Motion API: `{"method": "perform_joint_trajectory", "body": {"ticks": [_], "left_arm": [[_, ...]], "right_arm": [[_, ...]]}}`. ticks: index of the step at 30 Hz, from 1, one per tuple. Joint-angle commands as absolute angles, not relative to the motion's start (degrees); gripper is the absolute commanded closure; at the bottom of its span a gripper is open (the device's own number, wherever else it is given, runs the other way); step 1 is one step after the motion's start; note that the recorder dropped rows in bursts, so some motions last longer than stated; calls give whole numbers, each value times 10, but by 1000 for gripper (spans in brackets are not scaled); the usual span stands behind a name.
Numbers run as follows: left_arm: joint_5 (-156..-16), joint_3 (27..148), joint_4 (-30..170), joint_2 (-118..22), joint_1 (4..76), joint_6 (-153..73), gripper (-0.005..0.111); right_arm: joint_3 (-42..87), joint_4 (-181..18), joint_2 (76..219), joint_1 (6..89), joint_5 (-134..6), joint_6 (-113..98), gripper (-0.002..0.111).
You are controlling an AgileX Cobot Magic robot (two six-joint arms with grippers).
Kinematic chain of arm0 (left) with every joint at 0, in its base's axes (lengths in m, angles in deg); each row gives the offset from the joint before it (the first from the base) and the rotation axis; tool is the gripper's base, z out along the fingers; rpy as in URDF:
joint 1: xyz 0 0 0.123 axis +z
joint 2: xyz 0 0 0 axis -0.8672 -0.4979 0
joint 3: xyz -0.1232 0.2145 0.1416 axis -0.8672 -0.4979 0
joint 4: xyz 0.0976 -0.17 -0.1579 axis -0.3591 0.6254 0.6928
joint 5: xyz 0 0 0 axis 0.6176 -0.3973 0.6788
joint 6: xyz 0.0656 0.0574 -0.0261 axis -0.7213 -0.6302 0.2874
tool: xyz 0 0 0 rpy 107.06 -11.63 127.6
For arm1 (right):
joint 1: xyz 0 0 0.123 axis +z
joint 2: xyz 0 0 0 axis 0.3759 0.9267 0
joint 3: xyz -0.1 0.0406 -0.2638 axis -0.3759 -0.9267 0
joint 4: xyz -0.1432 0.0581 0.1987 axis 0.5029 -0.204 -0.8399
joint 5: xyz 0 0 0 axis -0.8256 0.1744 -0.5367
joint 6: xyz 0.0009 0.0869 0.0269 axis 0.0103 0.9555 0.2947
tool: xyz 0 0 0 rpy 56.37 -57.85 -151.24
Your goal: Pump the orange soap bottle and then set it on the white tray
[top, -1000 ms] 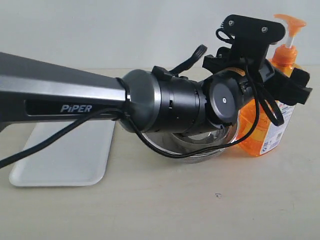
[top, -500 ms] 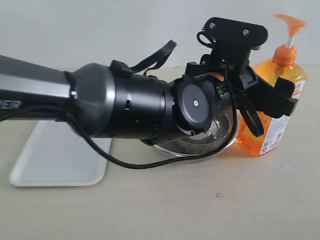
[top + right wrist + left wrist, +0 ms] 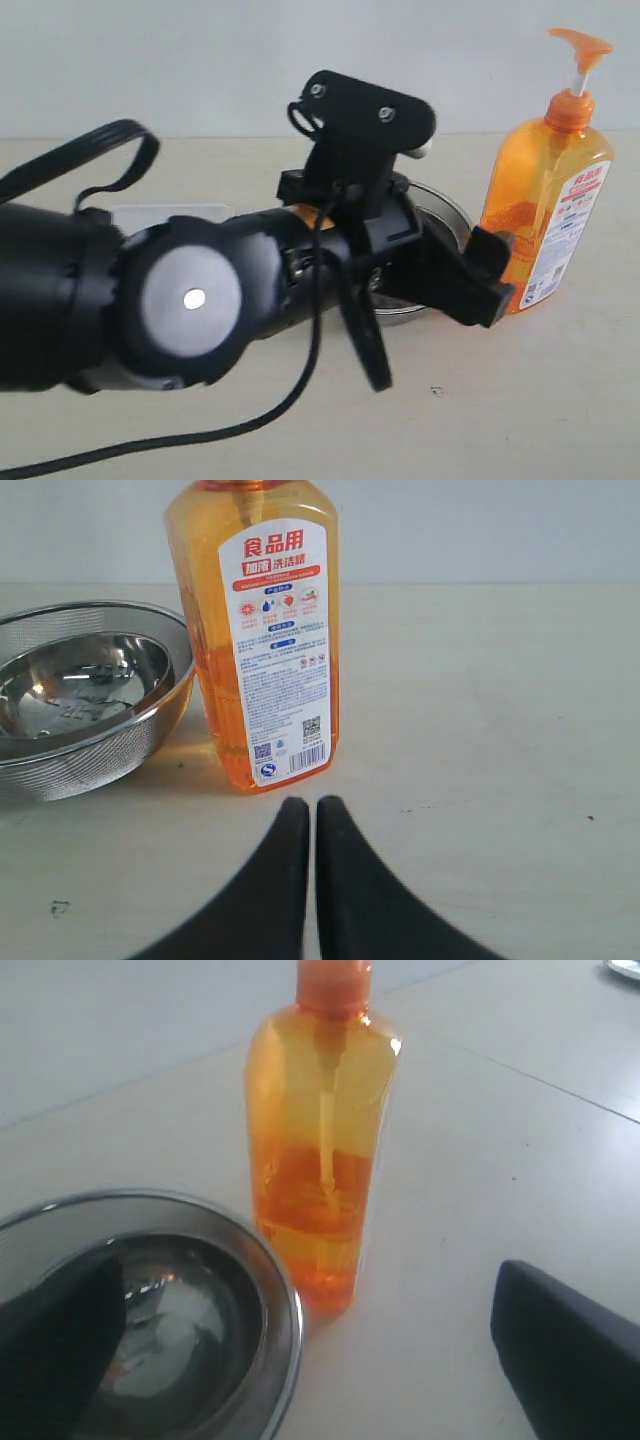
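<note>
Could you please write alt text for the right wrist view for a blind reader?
A labelled orange soap bottle stands upright on a pale table, beside a steel mesh strainer. The shut right end effector points at its base, not touching.

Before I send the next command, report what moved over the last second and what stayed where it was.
The left arm swung back from the orange soap bottle, toward the camera and the left of the exterior view, so the open left gripper no longer straddles the bottle. Nothing was gripped or released. The bottle stayed upright in the same spot beside the steel strainer.
</note>
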State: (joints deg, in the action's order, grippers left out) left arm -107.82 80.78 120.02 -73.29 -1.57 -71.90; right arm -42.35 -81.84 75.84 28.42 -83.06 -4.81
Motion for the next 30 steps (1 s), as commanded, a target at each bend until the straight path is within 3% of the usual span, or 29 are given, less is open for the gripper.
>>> {"method": "perform_joint_trajectory", "body": {"ticks": [1,17,30], "left_arm": [[-1095,735,1206,-665,-19,-703,15],[-1060,543,1203,-415,-19,-621,15],[-1036,533,1203,-390,-18,-621,15]], "right_arm": [[-423,-819,755,283,-825,-50,108],[-423,-819,755,283,-827,-50,108],[-423,-819,755,283,-827,-50,108]]}}
